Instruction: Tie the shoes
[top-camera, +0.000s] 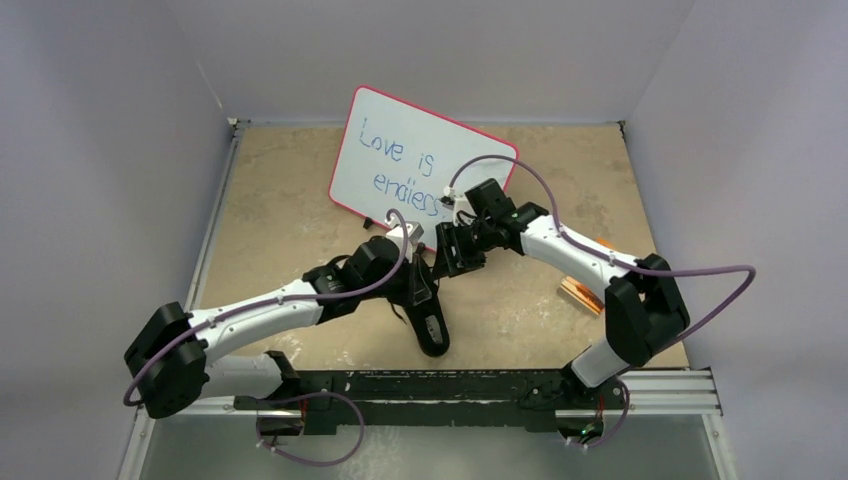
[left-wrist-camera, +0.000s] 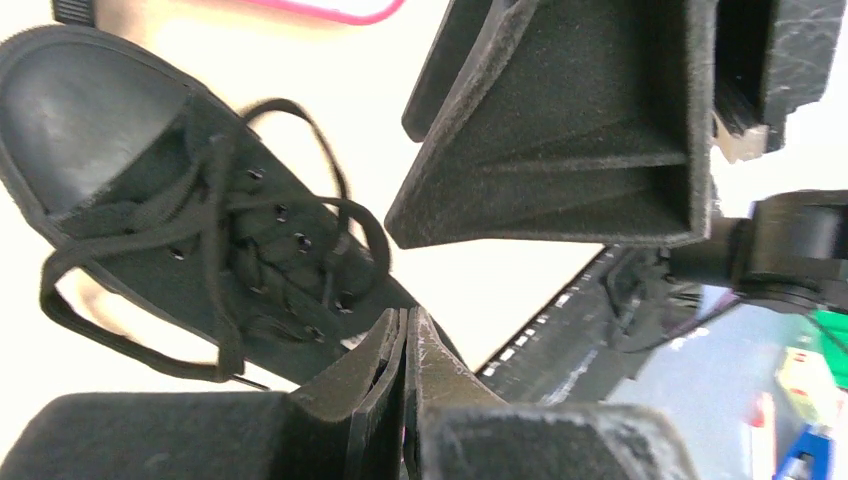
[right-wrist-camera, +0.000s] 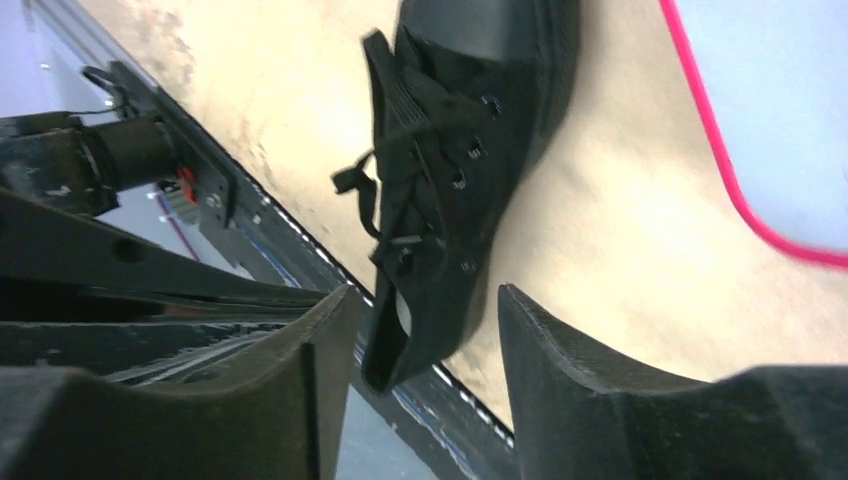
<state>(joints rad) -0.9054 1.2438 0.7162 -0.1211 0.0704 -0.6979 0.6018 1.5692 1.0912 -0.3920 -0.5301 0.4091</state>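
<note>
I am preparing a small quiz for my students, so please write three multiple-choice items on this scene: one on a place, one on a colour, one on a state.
1. Where does the black sneaker lie relative to the whiteboard?
A) on top of it
B) on the table, on the whiteboard's near side, towards the arms
C) behind it, against the back wall

2. What colour is the whiteboard's rim?
A) green
B) pink
C) yellow

3. How do the right arm's fingers stand?
A) pressed together
B) clamped on the whiteboard
C) apart, holding nothing

Answers:
1 B: the top view shows the sneaker on the table, nearer the arms than the whiteboard.
2 B: the rim is pink in the top and wrist views.
3 C: the right wrist view shows a wide gap between them.
</note>
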